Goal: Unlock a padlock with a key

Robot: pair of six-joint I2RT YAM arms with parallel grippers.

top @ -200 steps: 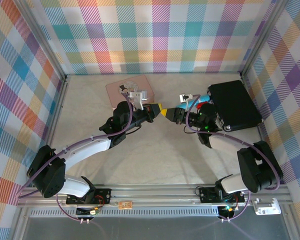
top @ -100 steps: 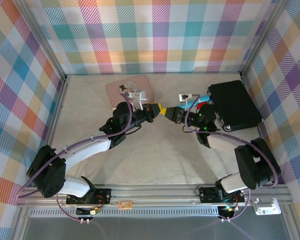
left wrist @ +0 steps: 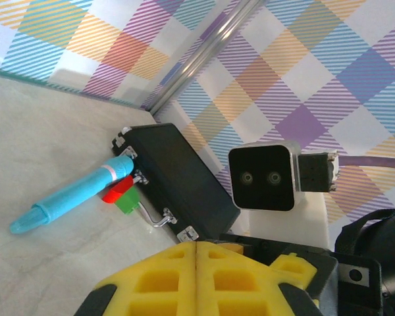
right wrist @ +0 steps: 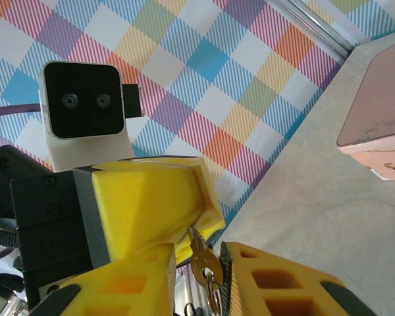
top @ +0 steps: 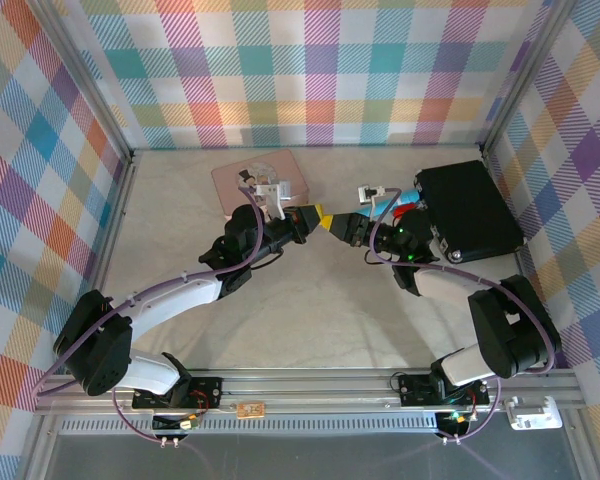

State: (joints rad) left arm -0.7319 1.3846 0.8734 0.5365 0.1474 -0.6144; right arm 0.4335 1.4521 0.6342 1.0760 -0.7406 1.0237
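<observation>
The left gripper pinches the brass key [right wrist: 205,266] mid-air, presenting it to the right gripper — pads part open around the key, not yet nipping it. Held aloft so both can work it.

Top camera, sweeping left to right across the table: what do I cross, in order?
pink tin → left pincer → right pincer → turquoise tool → black case
</observation>
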